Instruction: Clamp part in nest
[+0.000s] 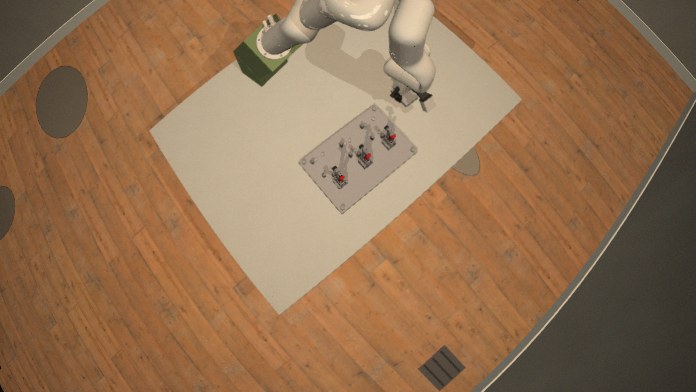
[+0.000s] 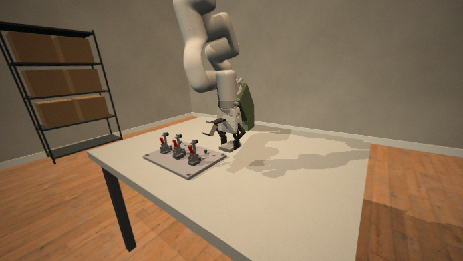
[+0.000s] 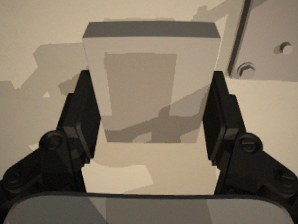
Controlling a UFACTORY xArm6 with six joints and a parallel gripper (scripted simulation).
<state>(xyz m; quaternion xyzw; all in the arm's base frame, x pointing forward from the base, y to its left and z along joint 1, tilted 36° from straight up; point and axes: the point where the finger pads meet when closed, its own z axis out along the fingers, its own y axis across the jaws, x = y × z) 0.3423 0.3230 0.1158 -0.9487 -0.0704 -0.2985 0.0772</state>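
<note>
- No writing, label, brand, number or sign can be read in any of the three views (at least not at this sharpness).
</note>
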